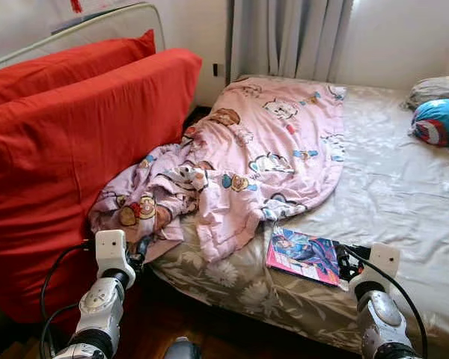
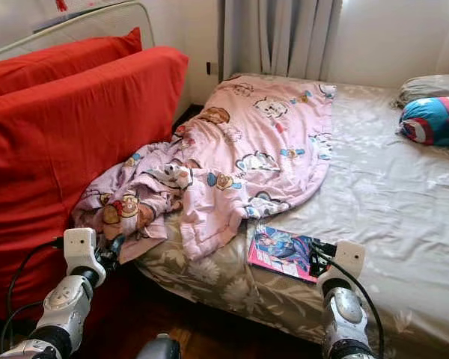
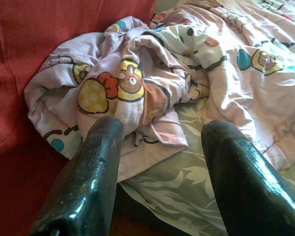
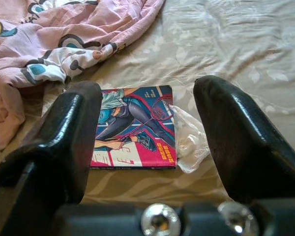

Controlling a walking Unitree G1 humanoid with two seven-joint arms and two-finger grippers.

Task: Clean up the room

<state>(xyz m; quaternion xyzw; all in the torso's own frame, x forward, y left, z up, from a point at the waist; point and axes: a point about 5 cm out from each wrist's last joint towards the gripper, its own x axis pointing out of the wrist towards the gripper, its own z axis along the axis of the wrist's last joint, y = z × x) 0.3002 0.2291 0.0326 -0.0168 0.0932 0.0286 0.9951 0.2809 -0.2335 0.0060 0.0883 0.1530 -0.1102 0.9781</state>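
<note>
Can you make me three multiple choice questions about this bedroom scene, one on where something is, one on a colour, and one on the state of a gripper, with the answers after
1. Where does the comic book lie?
A. on the floor
B. on the bed sheet near its edge, beside the pink blanket
C. on top of the red pillows

2. What colour are the two big pillows at the robot's left?
A. red
B. blue
C. white

3. How is the right gripper?
A. shut on the book
B. shut on the blanket
C. open, with the book ahead of it

Answers:
1 B, the head views show the book flat on the sheet by the blanket's hem.
2 A, both are plain red.
3 C, the right wrist view shows the fingers spread apart, holding nothing.
</note>
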